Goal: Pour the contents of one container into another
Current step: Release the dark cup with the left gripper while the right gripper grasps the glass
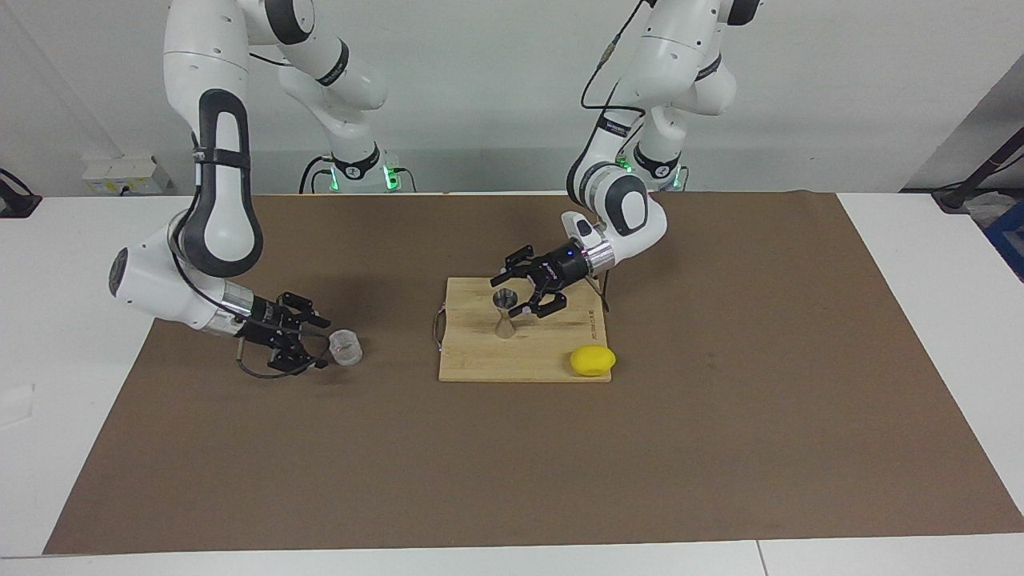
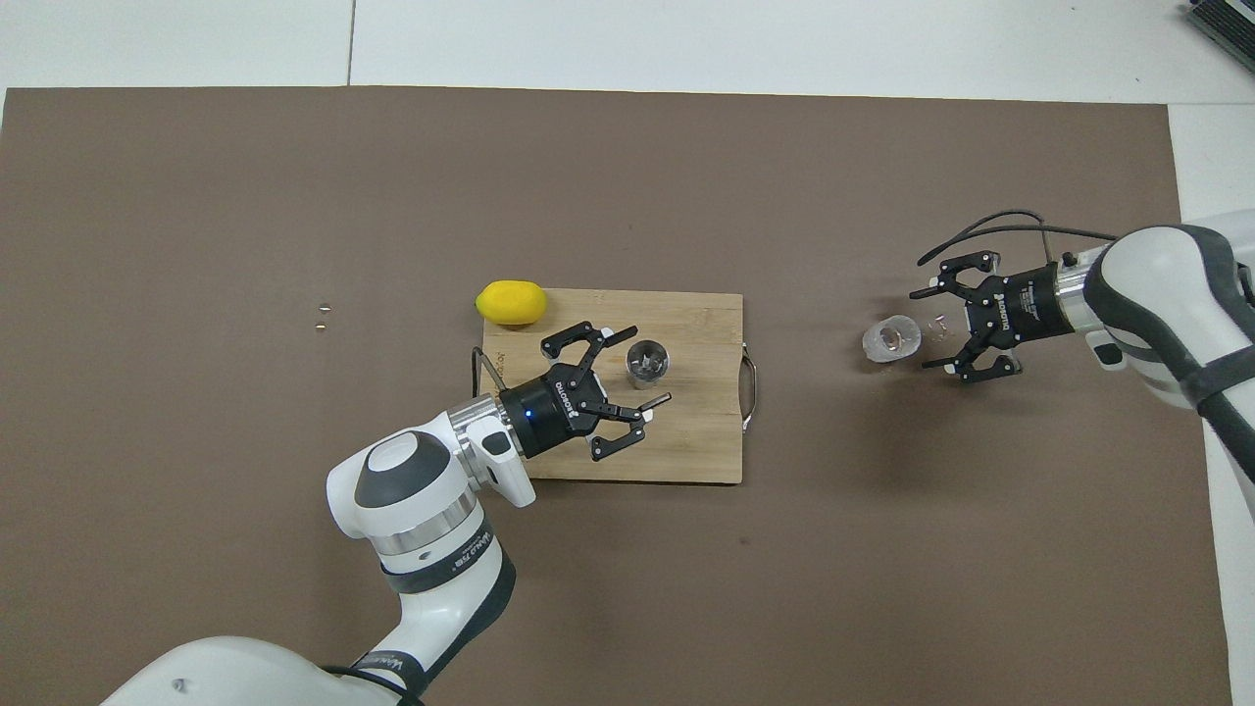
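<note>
Jigger-wise, I'm seeing the small shiny steel hourglass jigger [image 1: 504, 314] standing upright on the pale wooden cutting board [image 1: 480, 364], with my left gripper [image 1: 516, 294] sitting around its top, fingers spread and not pinching it. The small clear frosted plastic cup [image 1: 346, 348] is lying on its side on the brown mat [image 1: 720, 440] toward the right arm's end, with my right gripper [image 1: 320, 342] hanging just beside it, fingers released. A yellow lemon [image 1: 593, 361] is lying at the board's corner.
</note>
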Controlling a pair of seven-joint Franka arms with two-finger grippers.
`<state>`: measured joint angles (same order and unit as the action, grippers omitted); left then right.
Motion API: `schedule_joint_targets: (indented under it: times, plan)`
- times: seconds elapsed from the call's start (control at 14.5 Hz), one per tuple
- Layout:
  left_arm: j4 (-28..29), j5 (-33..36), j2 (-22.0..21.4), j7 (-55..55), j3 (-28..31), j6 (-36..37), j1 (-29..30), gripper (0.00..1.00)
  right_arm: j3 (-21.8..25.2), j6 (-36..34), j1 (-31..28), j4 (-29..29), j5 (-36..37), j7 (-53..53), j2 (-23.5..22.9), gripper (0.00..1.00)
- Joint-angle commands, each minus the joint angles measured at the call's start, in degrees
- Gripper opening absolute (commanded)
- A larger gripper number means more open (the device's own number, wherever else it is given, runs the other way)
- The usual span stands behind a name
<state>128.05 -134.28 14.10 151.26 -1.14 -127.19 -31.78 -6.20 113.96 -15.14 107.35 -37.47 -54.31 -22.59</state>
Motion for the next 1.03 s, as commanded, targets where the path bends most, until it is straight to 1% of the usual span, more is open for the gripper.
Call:
schedule_joint_targets:
  times: [0.0, 0.21, 0.34, 0.55, 0.83, 0.96]
  plan:
    - [1.2, -1.0, -0.1, 1.8, 0.4, 2.6, 1.9, 1.0, -0.7, 3.0, -0.2, 2.3, -3.3, 2.8, 0.1, 0.91]
    - [4.1, 0.9, -1.3, 2.5, 0.5, 5.8, 4.6, 1.0, -0.7, 4.5, -0.1, 3.8, -4.1, 5.1, 0.2, 0.91]
    - [5.4, 6.8, -2.0, 2.5, 0.4, 7.2, 8.6, 1.0, -0.7, 4.8, 0.1, 4.3, -5.6, 5.3, 0.2, 0.9]
    - [7.2, 13.1, -4.0, 2.3, 0.5, 8.4, 11.9, 1.0, -0.7, 5.7, 0.3, 5.5, -7.1, 7.4, 0.4, 0.87]
    - [7.9, 25.3, -7.2, 1.4, 0.6, 8.3, 17.4, 1.0, -0.7, 6.8, 0.8, 6.6, -9.1, 7.5, 0.5, 0.87]
    - [8.2, 34.2, -9.3, -0.7, 0.7, 8.3, 20.9, 1.0, -0.7, 6.8, 0.8, 6.6, -9.2, 7.5, 0.5, 0.85]
